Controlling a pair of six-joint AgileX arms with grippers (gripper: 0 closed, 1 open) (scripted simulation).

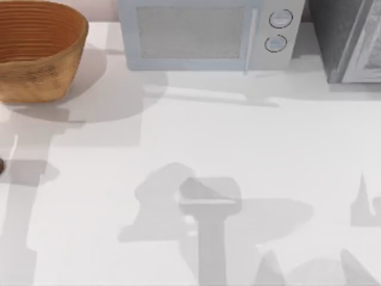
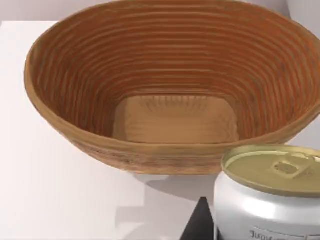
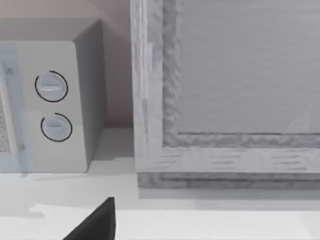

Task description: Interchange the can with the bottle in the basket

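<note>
The basket [image 1: 36,53] stands at the table's far left corner, orange-brown and woven. Its ribbed inside [image 2: 175,120] holds nothing. The can [image 2: 270,200] is white with a gold lid and pull tab, upright, just in front of the basket's near rim. My left gripper [image 2: 250,230] is shut on the can, with one dark finger [image 2: 199,226] against the can's side and the other hidden behind it. The bottle is out of view. A dark part of my right gripper [image 3: 95,225] hangs near the back right of the table.
A pale microwave [image 1: 205,33] with two knobs [image 3: 52,107] stands at the back middle. A grey cabinet [image 1: 351,39] stands at the back right. A small dark shape [image 1: 1,167] shows at the left edge. Arm shadows lie on the white tabletop [image 1: 238,149].
</note>
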